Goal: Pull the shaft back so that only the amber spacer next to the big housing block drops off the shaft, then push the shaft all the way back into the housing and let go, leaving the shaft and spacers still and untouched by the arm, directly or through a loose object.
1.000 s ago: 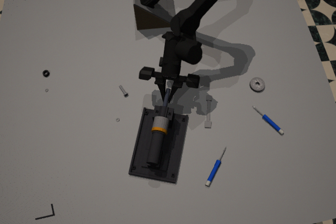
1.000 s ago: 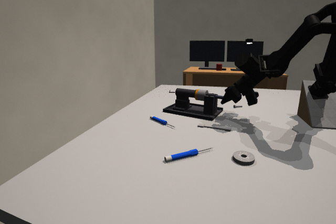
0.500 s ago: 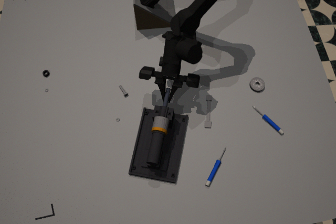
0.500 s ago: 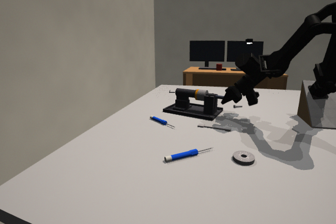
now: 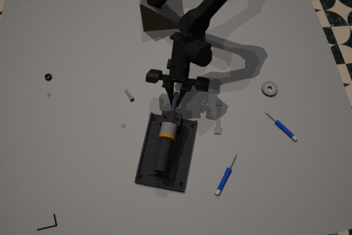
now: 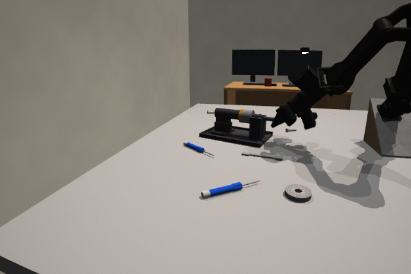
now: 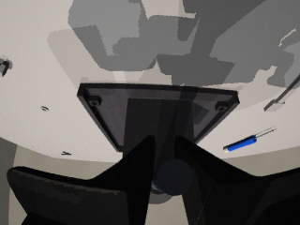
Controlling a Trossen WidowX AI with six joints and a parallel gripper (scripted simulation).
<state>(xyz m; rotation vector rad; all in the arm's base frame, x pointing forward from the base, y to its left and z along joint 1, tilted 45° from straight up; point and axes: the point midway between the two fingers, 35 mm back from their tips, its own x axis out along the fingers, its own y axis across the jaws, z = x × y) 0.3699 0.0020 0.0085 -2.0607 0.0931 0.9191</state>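
Note:
A dark fixture plate point(image 5: 166, 152) holds a big dark housing block point(image 5: 163, 155) and a small support point(image 5: 171, 118). A thin blue-grey shaft point(image 5: 174, 103) runs out of the housing through an amber spacer point(image 5: 166, 136) and a light grey spacer point(image 5: 168, 127), then through the support. The amber spacer sits against the housing. My gripper point(image 5: 175, 102) is shut on the free end of the shaft, just beyond the support. In the exterior view the gripper point(image 6: 277, 120) holds the shaft end to the right of the fixture point(image 6: 236, 124). In the wrist view the round shaft end point(image 7: 172, 176) sits between the fingers.
Two blue screwdrivers point(image 5: 225, 176) point(image 5: 284, 128), a grey washer point(image 5: 269, 86), a grey pin point(image 5: 218, 117), a bolt point(image 5: 129, 95), a black ring point(image 5: 49, 78) and small nuts point(image 5: 123, 125) lie around the fixture. A wedge-shaped arm base point(image 6: 384, 128) stands at the back.

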